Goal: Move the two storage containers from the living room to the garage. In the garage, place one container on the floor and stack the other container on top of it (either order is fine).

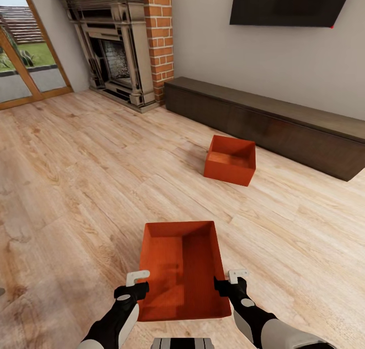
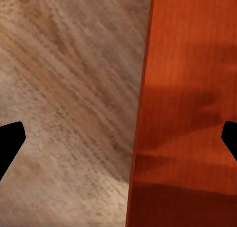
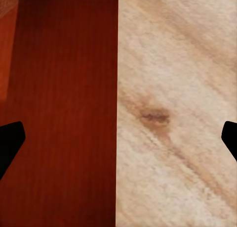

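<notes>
Living room, light wood plank floor (image 1: 76,187). One storage container, the near container (image 1: 182,273), sits low and centre in the head view, open side up, its long axis running away from the robot. The second, the far container (image 1: 230,160), rests on the floor right of centre, well apart from the first and near the long dark low cabinet (image 1: 284,123) along the pale wall.

The left claw (image 1: 137,284) stands at the lower left edge of the near container, over its left wall. In the left wrist view the dark fingertips (image 2: 11,143) sit at opposite borders of the frame, spread wide, with the container's wall edge and floor between them. The left claw is wide apart and grips nothing.

The right claw (image 1: 230,282) stands at the lower right edge of the same container, over its right wall. Its wrist view shows the same arrangement: fingertips (image 3: 10,140) far apart, the ribbed orange-red wall on one side and the planks on the other. Wide apart, nothing gripped.

Upper left of the head view: red brick fireplace (image 1: 121,50) and glass patio doors (image 1: 25,60). Upper right: black wall TV (image 1: 289,4).
</notes>
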Tool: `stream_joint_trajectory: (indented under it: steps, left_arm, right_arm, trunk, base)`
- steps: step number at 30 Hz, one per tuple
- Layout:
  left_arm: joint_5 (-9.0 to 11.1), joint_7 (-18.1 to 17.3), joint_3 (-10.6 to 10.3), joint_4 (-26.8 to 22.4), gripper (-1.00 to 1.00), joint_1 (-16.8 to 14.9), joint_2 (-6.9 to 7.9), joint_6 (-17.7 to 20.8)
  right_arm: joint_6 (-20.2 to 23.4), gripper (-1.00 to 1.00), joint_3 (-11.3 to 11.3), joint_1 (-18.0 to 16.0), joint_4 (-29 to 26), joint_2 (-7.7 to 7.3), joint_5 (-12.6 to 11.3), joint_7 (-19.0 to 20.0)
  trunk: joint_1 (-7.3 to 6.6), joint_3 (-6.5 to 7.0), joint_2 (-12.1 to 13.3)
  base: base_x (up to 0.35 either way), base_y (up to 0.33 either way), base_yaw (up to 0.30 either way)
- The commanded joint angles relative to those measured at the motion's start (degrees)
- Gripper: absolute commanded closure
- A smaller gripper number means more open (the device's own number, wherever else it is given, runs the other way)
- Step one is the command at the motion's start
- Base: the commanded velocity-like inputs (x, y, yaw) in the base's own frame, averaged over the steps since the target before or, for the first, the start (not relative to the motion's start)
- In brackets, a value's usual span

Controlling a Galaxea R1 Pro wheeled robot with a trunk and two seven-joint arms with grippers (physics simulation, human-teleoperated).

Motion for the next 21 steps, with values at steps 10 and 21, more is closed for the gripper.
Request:
stream_joint_trajectory:
  steps: [10, 21]
  left_arm:
    - [0.5, 0.21, -0.03, -0.42, -1.0, 0.01, 0.01, 0.26]
    - [0.51, 0.29, 0.02, -0.94, -1.0, -0.04, -0.02, 0.19]
  right_arm:
    - [-0.16, -1.0, 0.49, -0.03, 0.06, 0.01, -0.34, -0.29]
    - [-0.16, -1.0, 0.49, -0.03, 0.06, 0.01, -0.35, -0.29]
  trunk:
    - [-0.01, -0.04, -0.01]
    - [0.65, -0.58, -1.22]
  base:
    - [0.0, 0.0, 0.0]
    - [0.0, 0.0, 0.0]
